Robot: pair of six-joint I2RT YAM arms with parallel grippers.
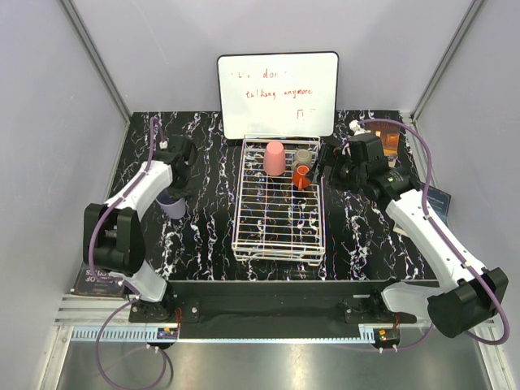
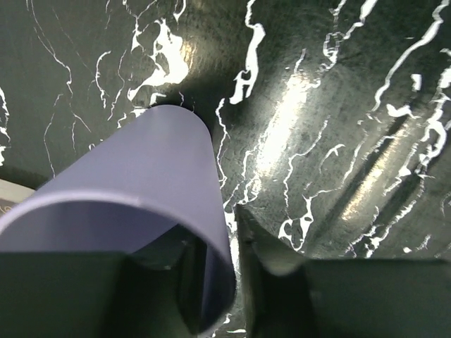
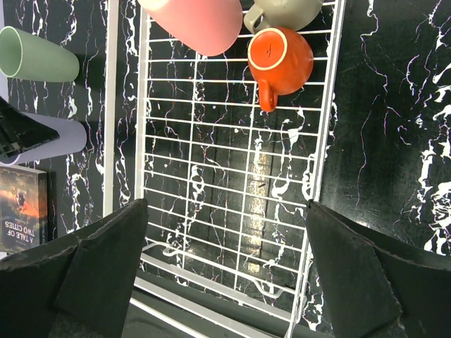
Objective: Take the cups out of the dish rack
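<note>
The white wire dish rack [image 1: 279,236] stands mid-table. At its far end are a pink cup [image 1: 275,158], a beige-grey cup [image 1: 303,157] and an orange handled cup [image 1: 301,175], all upside down. A lavender cup [image 1: 171,206] stands on the table left of the rack. My left gripper [image 2: 222,274] straddles its rim [image 2: 141,183], one finger inside and one outside. The jaws are slightly apart, and a sliver of table shows beside the wall. My right gripper [image 3: 225,260] hangs wide open over the rack [image 3: 232,162], short of the orange cup [image 3: 278,60]. A pale green cup [image 3: 39,55] stands left of the rack.
A whiteboard [image 1: 278,93] leans behind the rack. An orange-brown object [image 1: 391,140] sits at the back right. A book [image 3: 21,208] lies left of the rack, near the lavender cup. Grey walls enclose the table on three sides.
</note>
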